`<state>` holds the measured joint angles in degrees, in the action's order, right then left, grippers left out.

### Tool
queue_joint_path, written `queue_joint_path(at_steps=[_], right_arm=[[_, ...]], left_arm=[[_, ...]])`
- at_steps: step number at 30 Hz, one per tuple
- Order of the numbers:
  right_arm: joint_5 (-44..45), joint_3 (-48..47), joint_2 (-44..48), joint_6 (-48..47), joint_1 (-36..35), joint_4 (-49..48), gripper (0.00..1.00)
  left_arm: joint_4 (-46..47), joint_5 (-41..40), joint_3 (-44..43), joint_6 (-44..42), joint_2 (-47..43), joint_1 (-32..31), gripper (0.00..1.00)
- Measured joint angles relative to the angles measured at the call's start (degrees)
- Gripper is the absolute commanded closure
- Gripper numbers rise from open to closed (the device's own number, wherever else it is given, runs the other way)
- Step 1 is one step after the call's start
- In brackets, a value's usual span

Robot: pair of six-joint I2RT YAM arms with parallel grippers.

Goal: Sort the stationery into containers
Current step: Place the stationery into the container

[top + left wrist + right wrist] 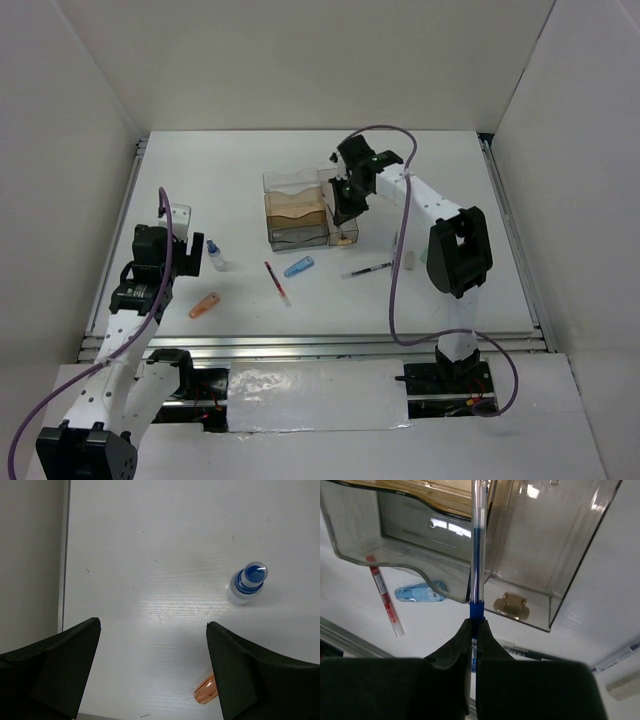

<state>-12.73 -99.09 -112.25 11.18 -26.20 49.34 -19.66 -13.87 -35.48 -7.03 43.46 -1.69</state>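
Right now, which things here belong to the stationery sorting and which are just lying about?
Job: desk organizer, blue pen, red pen, black pen, blue piece, orange piece, beige piece, blue-capped bottle, gold clip.
Not the job: purple cables, metal rail.

White table [230,170] is pictured strewn with colour: a blue-capped white bottle [248,582] at left, an orange piece [204,305] at lower left, and a blue piece [298,266], red pen [277,283] and black pen [367,270] at centre. The organizer [297,215] is tinted brown and clear, and a blue pen [476,545] is shown against it.
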Motion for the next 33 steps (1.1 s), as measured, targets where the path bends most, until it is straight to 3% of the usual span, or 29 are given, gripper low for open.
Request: queue_joint_path(at_steps=[12,18,19,22,27,33], right_arm=[[4.52,-8.28,-6.27,5.03,0.87,-0.59,0.98],[4.85,-10.88,-10.56,5.92,1.4,-0.76,0.76],[4.94,-10.88,-11.23,6.05,1.38,-0.68,0.63],[5.42,-10.88,-12.87,6.49,1.4,-0.48,0.51],[6.03,-10.08,-11.93,6.38,1.38,-0.52,0.49],[4.85,-3.1,-1.73,3.48,0.52,-0.24,0.6]], left_arm=[[0.26,-0.92,0.02,0.02,0.61,-0.02,0.01],[0.33,-1.18,0.02,0.0,1.03,-0.02,0.01],[0.33,-1.29,0.02,0.02,1.03,-0.02,0.01],[0.35,-1.33,0.02,0.02,1.03,-0.02,0.01],[0.35,-1.51,0.02,0.02,1.05,-0.02,0.01],[0.35,-1.57,0.02,0.02,1.03,-0.02,0.01]])
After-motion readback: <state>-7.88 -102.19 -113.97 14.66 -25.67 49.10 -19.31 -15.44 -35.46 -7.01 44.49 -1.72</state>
